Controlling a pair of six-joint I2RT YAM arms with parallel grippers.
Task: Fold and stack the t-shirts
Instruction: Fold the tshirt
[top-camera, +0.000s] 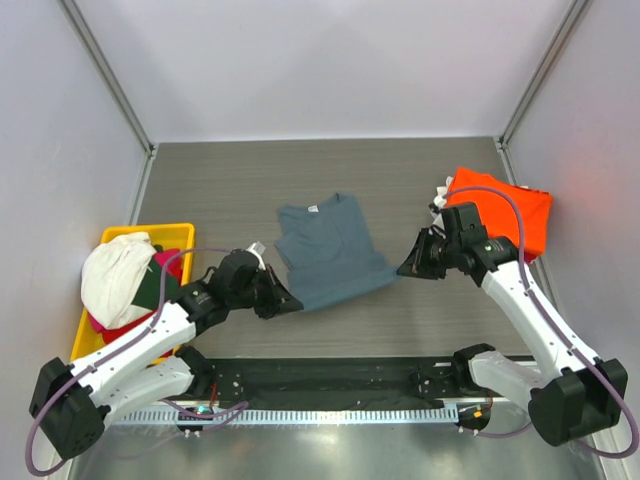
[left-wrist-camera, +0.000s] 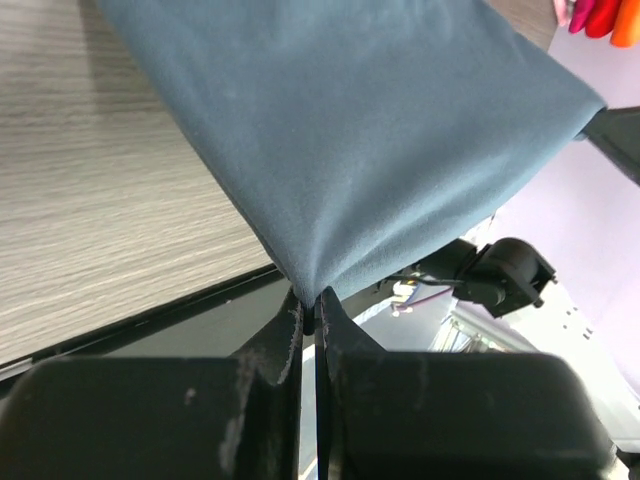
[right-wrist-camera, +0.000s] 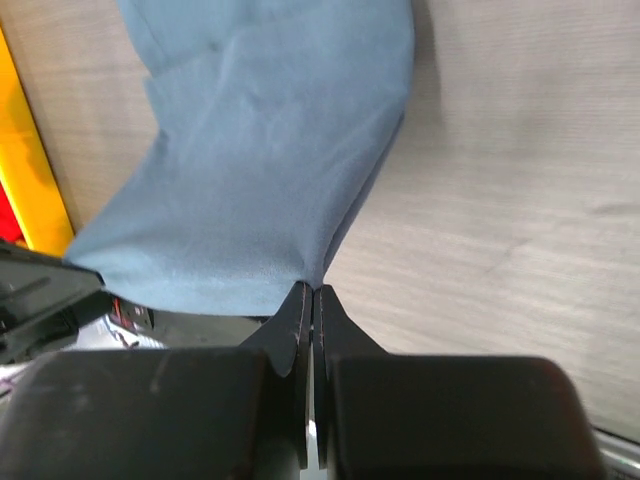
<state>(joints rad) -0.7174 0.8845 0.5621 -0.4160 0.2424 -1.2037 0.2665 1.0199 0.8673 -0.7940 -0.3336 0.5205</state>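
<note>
Two hem corners of the plain slate blue-grey cloth t-shirt (top-camera: 330, 250) are clamped: left pincer (top-camera: 293, 304) at seven o'clock, right pincer (top-camera: 404, 269) at four o'clock.

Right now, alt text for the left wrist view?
The left hand is shut on one corner of the slate blue-grey t-shirt, whose cloth fans out from the pinch across most of the frame. The grey wood-grain table shows at left.

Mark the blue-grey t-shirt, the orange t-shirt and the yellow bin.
blue-grey t-shirt (top-camera: 330, 250), top external view, middle of its chest.
orange t-shirt (top-camera: 498, 210), top external view, centre of the visible cloth.
yellow bin (top-camera: 172, 229), top external view, its far rim.
</note>
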